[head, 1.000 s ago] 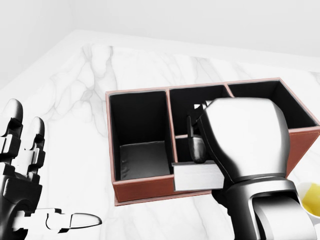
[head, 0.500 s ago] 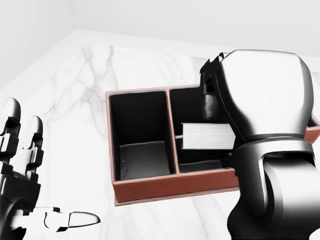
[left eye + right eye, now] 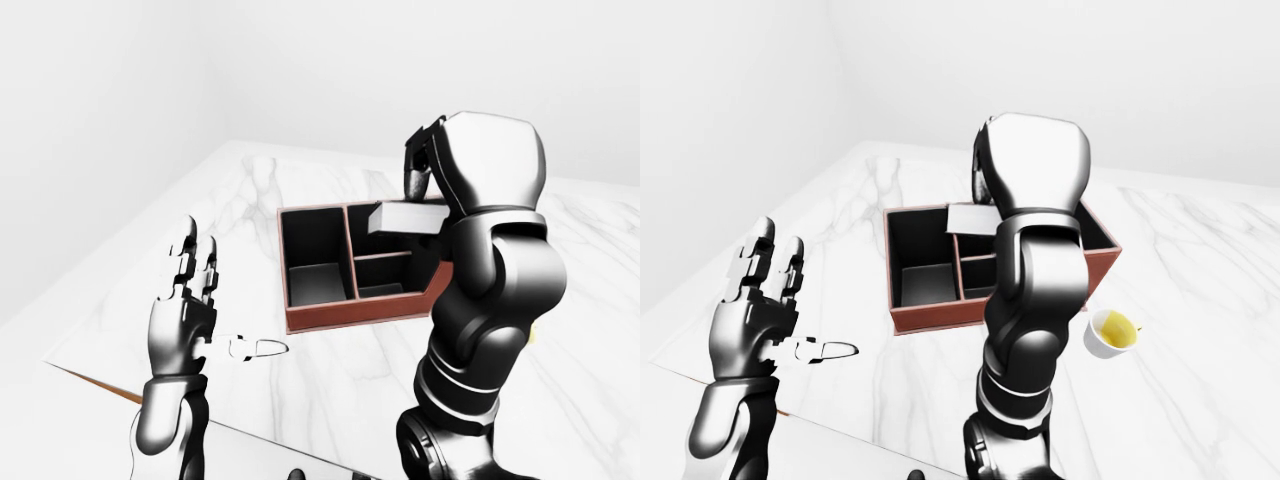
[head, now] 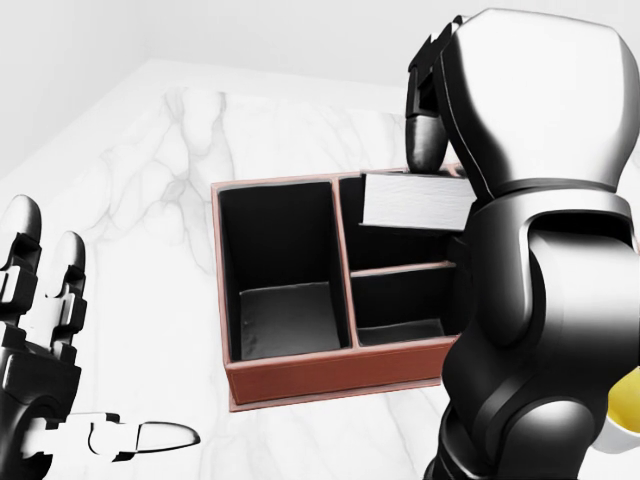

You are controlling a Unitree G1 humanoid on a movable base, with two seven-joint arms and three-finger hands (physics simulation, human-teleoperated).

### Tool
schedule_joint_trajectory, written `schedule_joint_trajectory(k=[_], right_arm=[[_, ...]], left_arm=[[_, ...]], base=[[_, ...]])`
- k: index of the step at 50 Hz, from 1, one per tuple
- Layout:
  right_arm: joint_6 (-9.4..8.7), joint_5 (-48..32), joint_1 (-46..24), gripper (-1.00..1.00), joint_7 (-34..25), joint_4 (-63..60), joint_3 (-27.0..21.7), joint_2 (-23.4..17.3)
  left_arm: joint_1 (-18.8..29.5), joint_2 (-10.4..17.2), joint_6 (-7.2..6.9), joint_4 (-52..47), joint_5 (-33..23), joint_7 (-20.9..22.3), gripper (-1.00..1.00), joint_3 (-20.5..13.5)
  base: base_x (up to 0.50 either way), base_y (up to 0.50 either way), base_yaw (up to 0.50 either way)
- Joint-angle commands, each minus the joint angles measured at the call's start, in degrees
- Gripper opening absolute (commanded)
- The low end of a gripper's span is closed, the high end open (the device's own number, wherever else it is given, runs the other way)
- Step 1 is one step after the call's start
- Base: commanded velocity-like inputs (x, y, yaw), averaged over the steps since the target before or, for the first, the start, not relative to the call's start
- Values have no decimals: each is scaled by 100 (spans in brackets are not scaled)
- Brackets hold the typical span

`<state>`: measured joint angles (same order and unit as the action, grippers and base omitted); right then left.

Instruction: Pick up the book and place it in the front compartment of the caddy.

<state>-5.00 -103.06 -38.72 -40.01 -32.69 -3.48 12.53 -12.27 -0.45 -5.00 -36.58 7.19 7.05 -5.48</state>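
Observation:
The book [image 4: 415, 200], a grey block with a pale page edge, hangs level above the middle compartments of the caddy [image 4: 330, 375]. My right hand [image 4: 425, 150] is shut on it from above, and one dark finger [image 4: 424, 135] shows on its top edge. The caddy is a reddish-brown box with black insides: one long compartment on the left, smaller ones in the middle and right. My right arm hides the caddy's right part. My left hand [image 4: 90, 350] is held up open at the lower left, away from the caddy, with nothing in it.
The caddy stands on a white marble table [image 3: 300, 380], whose near edge [image 3: 100, 385] runs across the lower left of the left-eye view. A white cup with yellow contents [image 3: 1112, 331] sits to the right of the caddy, beside my right arm.
My right hand has lifted the book from in front of the caddy's lower middle compartment, up and toward the top of the head view. The left hand has stayed put.

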Motion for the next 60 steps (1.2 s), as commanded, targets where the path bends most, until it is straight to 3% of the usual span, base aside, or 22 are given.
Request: schedule_joint_trajectory(k=[1,11,18,41,60], right_arm=[[0,-251,-563,-100,1,229,-243,302],[0,-390,-1032,-100,1,503,-361,501],[0,-303,-1028,-100,1,604,-241,364],[0,637,-1378,-100,1,1618,388,-1016],[0,846,-1492,-100,1,1833,523,-1311]], left_arm=[[5,2,0,15,10,3,100,-7],[-2,3,0,-2,17,6,100,-18],[-9,-2,0,-13,15,13,100,-19],[23,6,0,26,15,10,100,-23],[27,3,0,19,20,17,100,-37]], base=[[0,0,0],[0,0,0],[0,0,0],[0,0,0],[0,0,0]])
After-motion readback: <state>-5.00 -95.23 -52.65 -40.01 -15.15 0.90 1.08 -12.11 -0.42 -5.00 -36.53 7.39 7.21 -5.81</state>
